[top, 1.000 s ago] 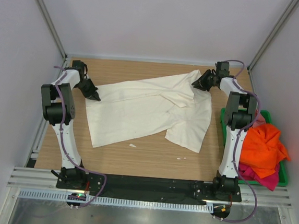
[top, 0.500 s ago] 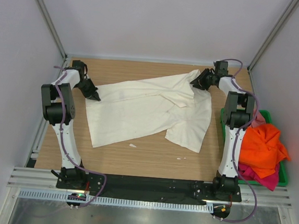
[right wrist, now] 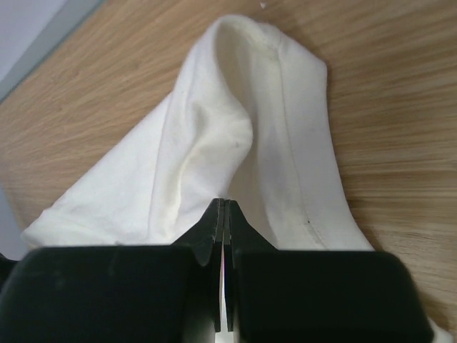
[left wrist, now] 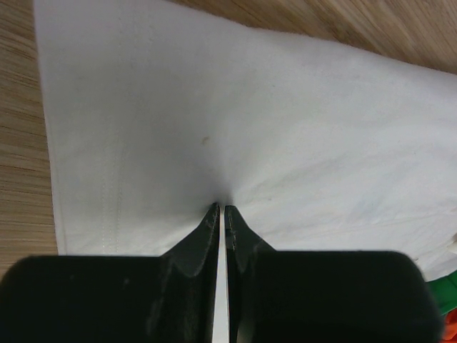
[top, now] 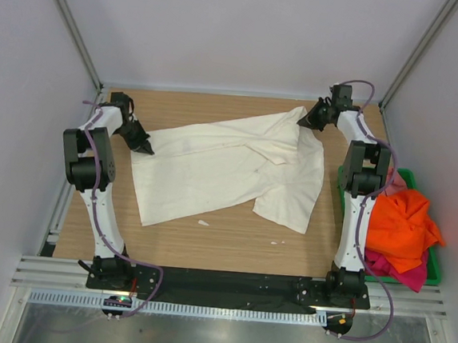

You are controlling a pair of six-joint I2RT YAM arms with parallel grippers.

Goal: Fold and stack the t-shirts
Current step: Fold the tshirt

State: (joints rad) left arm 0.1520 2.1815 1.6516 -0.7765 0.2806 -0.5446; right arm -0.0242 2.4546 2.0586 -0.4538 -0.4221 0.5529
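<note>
The large cream-white t-shirt (top: 229, 167) lies spread on the wooden table, partly folded over on its right side. My left gripper (top: 144, 147) is shut on its left edge; in the left wrist view the cloth (left wrist: 285, 128) puckers into the closed tips (left wrist: 223, 209). My right gripper (top: 304, 123) is shut, empty, just over the shirt's far right corner, where the cloth (right wrist: 243, 143) bunches up. An orange t-shirt (top: 401, 223) lies piled on a magenta one (top: 405, 271), and a bit of a pink one (top: 396, 182) shows behind it.
The green plastic bin (top: 341, 189) holding the coloured shirts stands at the table's right edge beside the right arm. Small white scraps (top: 203, 222) lie on the wood in front of the shirt. Walls and frame posts close in the back and sides.
My right wrist has moved slightly back and up, still at the shirt's far corner. The left arm and the shirt's layout have not visibly moved.
</note>
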